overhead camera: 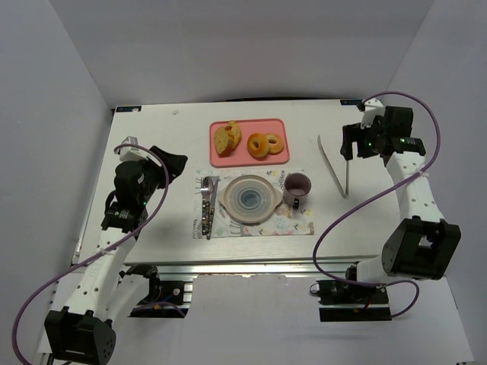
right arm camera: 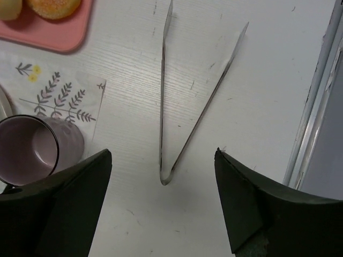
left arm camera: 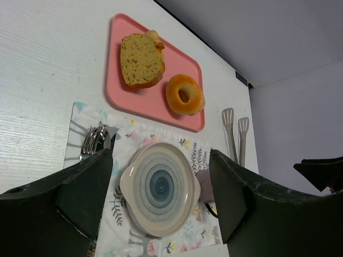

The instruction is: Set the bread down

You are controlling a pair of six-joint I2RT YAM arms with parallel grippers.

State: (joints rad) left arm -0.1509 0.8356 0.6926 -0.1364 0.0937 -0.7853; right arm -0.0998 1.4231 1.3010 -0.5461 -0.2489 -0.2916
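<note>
Two golden ring breads (overhead camera: 259, 144) (overhead camera: 275, 142) lie side by side on the right half of a pink tray (overhead camera: 249, 159). The left wrist view shows one (left arm camera: 185, 95), with the other mostly hidden behind it. Their edges show at the top left of the right wrist view (right arm camera: 53, 6). A round plate with blue rings (overhead camera: 247, 199) (left arm camera: 159, 188) sits on a floral mat in front of the tray. My left gripper (overhead camera: 173, 163) (left arm camera: 161, 153) is open and empty, left of the mat. My right gripper (overhead camera: 350, 141) (right arm camera: 163, 152) is open and empty above the metal tongs (overhead camera: 335, 163) (right arm camera: 177, 107).
Pale sliced bread (overhead camera: 227, 137) (left arm camera: 141, 60) lies on the tray's left half. A purple mug (overhead camera: 297, 186) (right arm camera: 32, 147) stands right of the plate. Cutlery (overhead camera: 207, 205) (left arm camera: 94, 140) lies left of the plate. White walls enclose the table.
</note>
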